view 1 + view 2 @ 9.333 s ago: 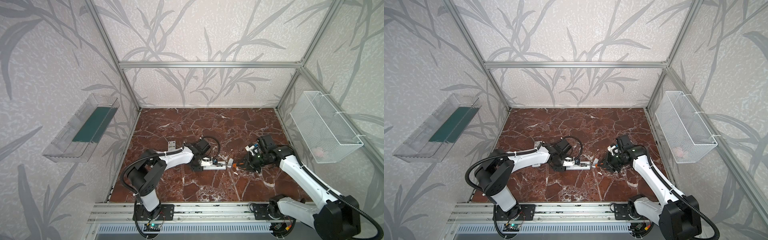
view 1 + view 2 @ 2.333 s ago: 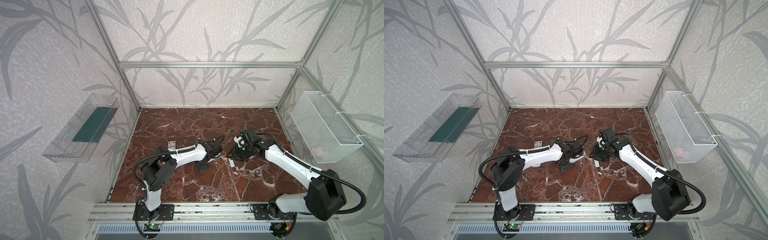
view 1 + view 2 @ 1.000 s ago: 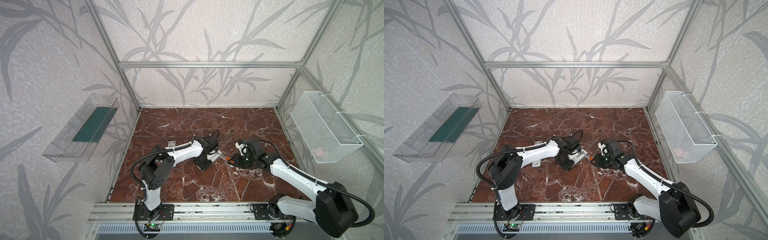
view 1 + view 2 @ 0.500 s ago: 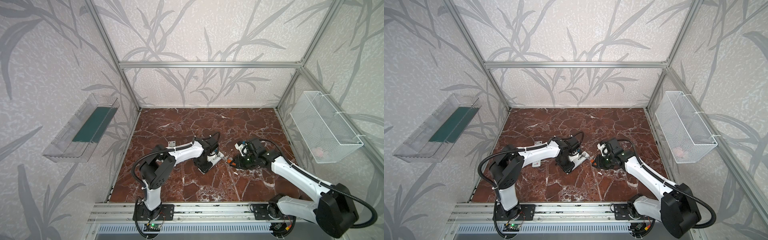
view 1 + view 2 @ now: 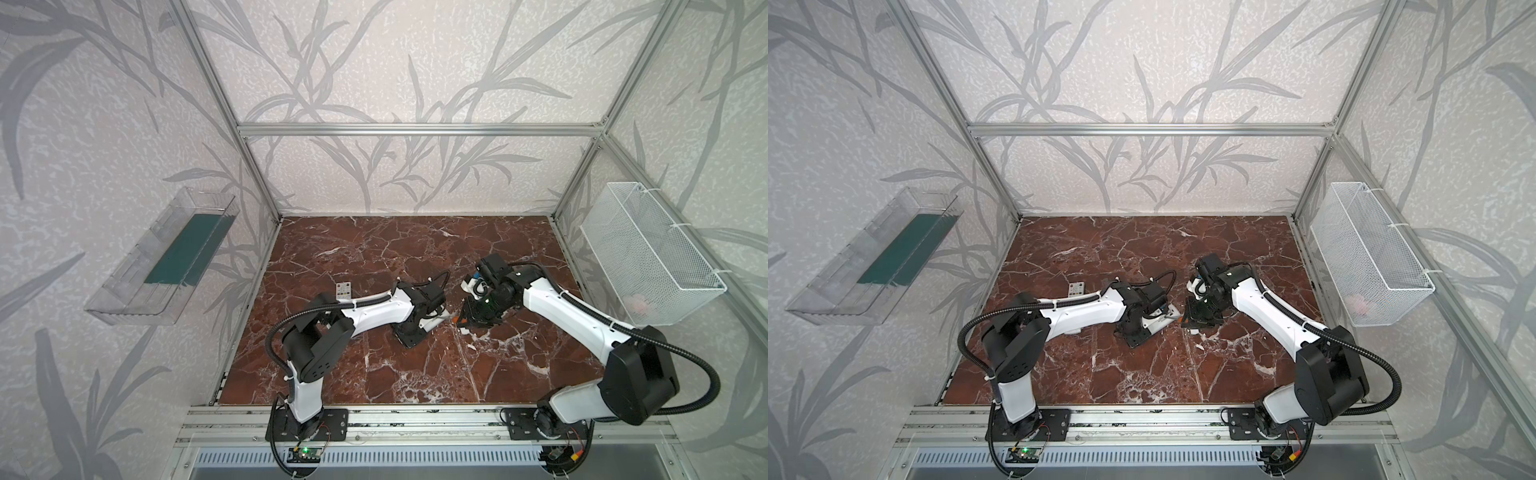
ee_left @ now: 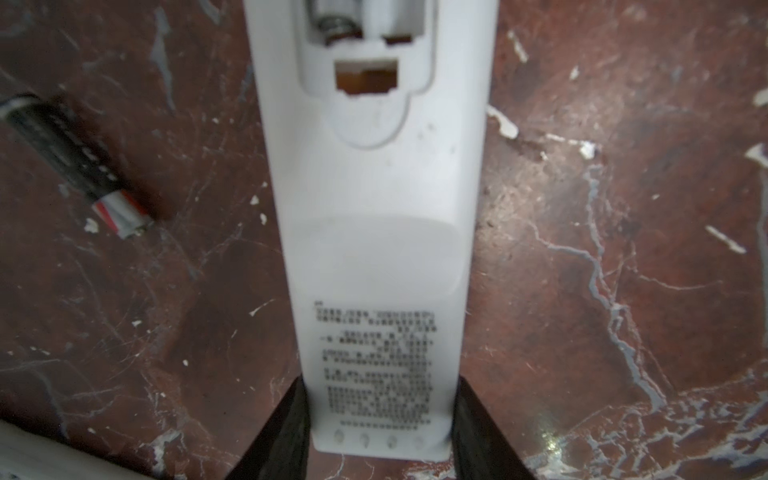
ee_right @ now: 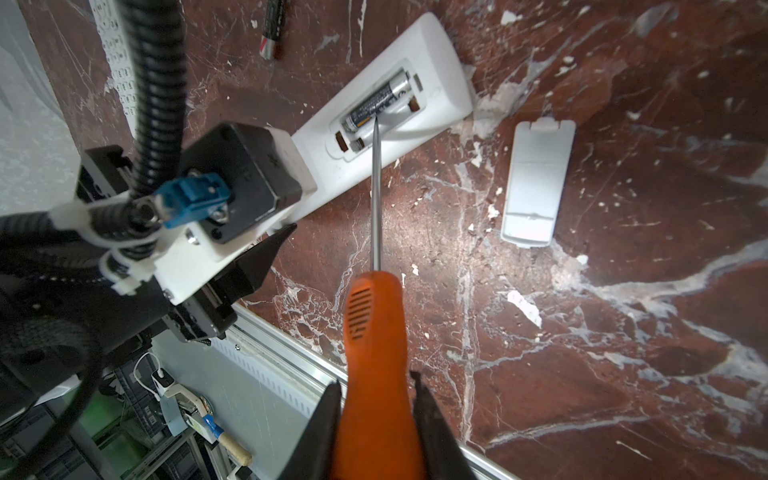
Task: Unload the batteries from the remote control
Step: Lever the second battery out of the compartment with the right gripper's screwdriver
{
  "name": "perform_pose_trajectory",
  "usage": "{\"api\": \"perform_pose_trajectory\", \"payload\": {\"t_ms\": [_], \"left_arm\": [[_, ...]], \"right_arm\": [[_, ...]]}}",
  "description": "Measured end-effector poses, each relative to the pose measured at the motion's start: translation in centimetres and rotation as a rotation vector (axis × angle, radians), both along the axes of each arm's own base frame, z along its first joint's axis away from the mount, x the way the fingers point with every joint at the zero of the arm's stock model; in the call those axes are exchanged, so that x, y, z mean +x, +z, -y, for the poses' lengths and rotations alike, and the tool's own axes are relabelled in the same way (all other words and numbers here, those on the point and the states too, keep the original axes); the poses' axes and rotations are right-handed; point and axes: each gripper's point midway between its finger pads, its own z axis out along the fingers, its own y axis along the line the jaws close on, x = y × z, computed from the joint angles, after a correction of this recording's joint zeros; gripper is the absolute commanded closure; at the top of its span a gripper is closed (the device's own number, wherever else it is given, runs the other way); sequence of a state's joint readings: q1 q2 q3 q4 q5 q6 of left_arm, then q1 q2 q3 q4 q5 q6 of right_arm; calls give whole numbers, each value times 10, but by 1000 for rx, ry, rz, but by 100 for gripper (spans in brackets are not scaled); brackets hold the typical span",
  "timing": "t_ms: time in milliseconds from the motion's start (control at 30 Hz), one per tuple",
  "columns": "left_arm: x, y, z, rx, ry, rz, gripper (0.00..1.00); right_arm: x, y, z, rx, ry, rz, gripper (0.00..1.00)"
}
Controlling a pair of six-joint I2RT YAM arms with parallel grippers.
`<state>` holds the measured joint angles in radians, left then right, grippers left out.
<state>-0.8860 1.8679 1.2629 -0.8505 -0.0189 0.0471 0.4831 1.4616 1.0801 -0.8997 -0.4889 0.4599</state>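
My left gripper (image 6: 380, 386) is shut on the label end of the white remote control (image 6: 374, 208), which lies back up on the marble floor with its compartment uncovered. One of the batteries (image 7: 376, 102) sits in the compartment; the slot beside it looks empty. Another battery (image 7: 272, 29) lies loose on the floor close to the remote (image 7: 436, 50). My right gripper (image 7: 374, 380) is shut on the orange-handled screwdriver (image 7: 374, 332), whose thin tip rests on the seated battery. In both top views the grippers (image 5: 424, 322) (image 5: 473, 320) face each other at mid floor.
The white compartment cover (image 7: 536, 183) lies flat on the floor beside the remote. A small second remote (image 5: 343, 289) sits near the left edge. A wire basket (image 5: 648, 257) hangs on the right wall and a clear tray (image 5: 166, 257) on the left wall.
Over the last second the left arm has barely moved, while the right arm has clearly shifted. Earlier, the left gripper turned the remote in about the same place, and the right gripper followed with the screwdriver.
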Motion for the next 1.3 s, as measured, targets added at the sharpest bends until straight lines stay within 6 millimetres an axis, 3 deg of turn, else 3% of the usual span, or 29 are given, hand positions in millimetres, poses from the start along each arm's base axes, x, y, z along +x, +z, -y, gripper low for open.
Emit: {"api": "perform_pose_trajectory", "payload": {"t_ms": [533, 900, 1300], "left_arm": [[-6, -11, 4, -9, 16, -50, 100], [-6, -11, 4, -28, 28, -72, 100], [-6, -10, 4, -37, 37, -85, 100]], "right_arm": [[-29, -35, 3, 156, -63, 159, 100], [-29, -39, 7, 167, -48, 260, 100], [-29, -31, 21, 108, -38, 334, 100]]}}
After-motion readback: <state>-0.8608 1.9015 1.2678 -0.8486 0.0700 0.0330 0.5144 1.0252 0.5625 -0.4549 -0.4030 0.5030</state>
